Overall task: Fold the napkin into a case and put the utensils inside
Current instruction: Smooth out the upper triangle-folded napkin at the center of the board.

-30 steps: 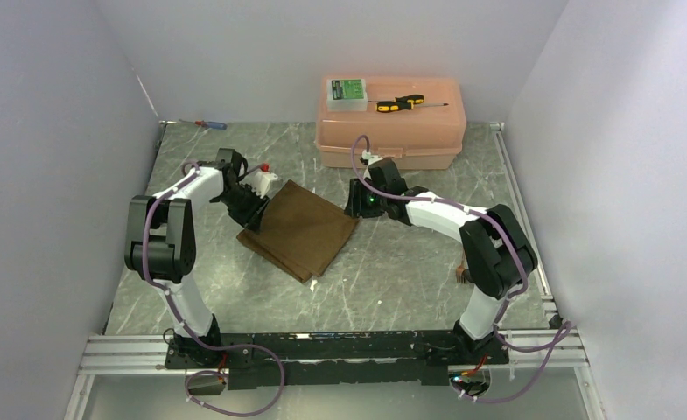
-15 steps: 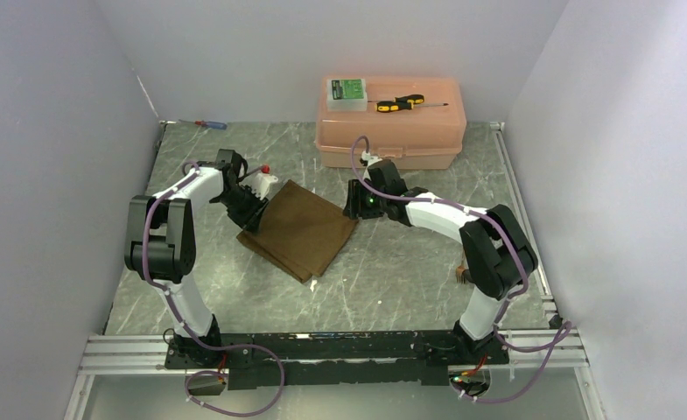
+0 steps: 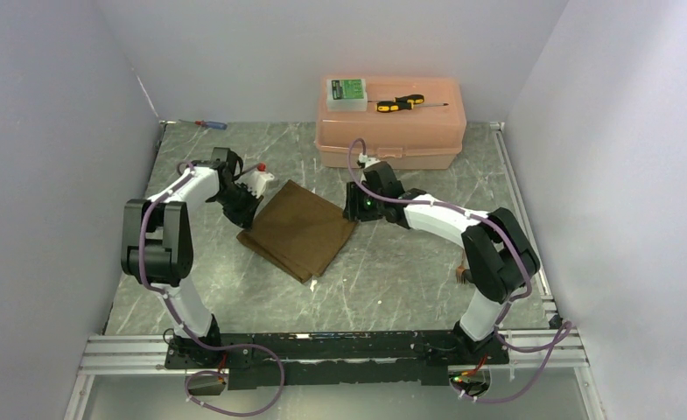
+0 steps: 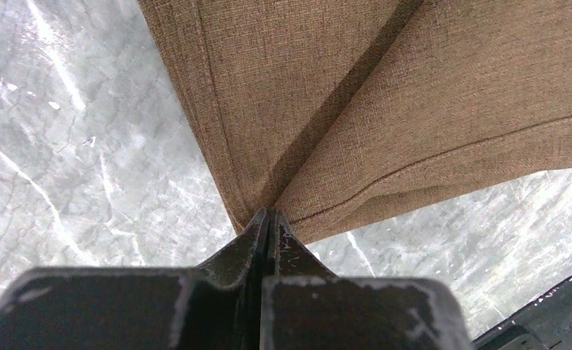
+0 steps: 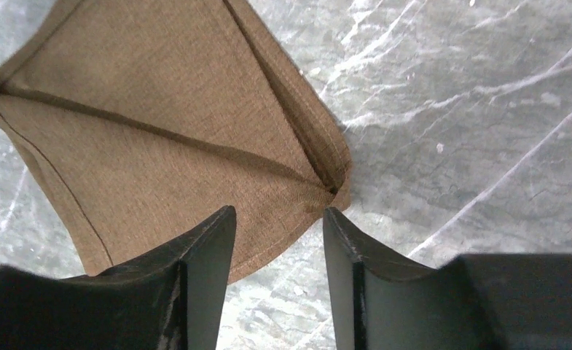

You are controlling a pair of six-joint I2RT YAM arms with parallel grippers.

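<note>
At my far left a blue-and-red screwdriver (image 3: 208, 124) lies by the back wall, well apart from everything. My left gripper (image 4: 268, 215) is clamped on the left corner of the napkin (image 3: 300, 229), which lies folded on the table (image 3: 392, 262) between the arms. My right gripper (image 5: 277, 215) hangs over the napkin's right corner, jaws partly apart. Behind it, the pink box (image 3: 392, 140) carries a yellow-and-black screwdriver (image 3: 398, 103).

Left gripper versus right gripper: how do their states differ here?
The left gripper is shut; the right gripper stands open. The left gripper pinches a corner of the napkin; the right gripper holds nothing, poised over the opposite corner. Both aim down at the napkin's corners.
</note>
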